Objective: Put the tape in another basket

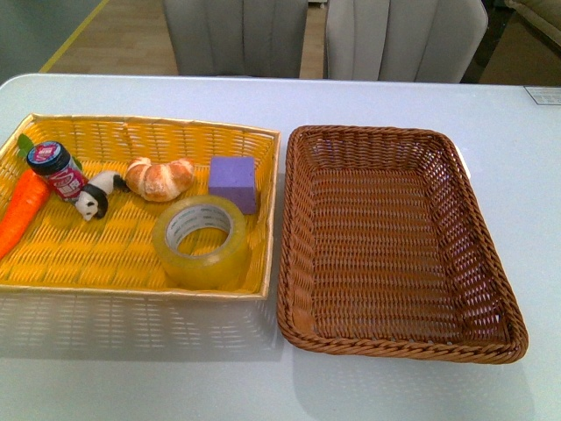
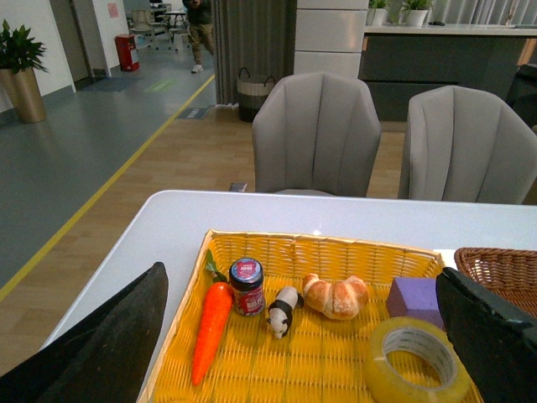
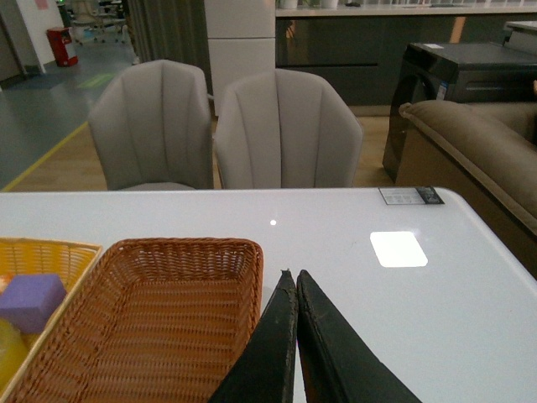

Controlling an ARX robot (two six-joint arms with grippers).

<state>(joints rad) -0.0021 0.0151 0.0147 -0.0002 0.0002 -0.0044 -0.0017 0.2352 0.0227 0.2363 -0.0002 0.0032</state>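
Observation:
The tape (image 1: 202, 240), a wide yellowish roll with a white core, lies flat in the front right corner of the yellow basket (image 1: 96, 259). It also shows in the left wrist view (image 2: 417, 363). The dark brown wicker basket (image 1: 386, 342) stands empty right beside the yellow one and shows in the right wrist view (image 3: 109, 353). My left gripper (image 2: 302, 290) is open and empty, held back from the yellow basket. My right gripper (image 3: 292, 274) is shut and empty, beside the brown basket's right rim. Neither arm shows in the front view.
In the yellow basket lie a carrot (image 1: 19, 213), a small jar (image 1: 54, 169), a panda figure (image 1: 95, 196), a croissant (image 1: 159, 178) and a purple block (image 1: 233, 182). Two grey chairs (image 1: 237, 35) stand behind the white table (image 1: 517, 175).

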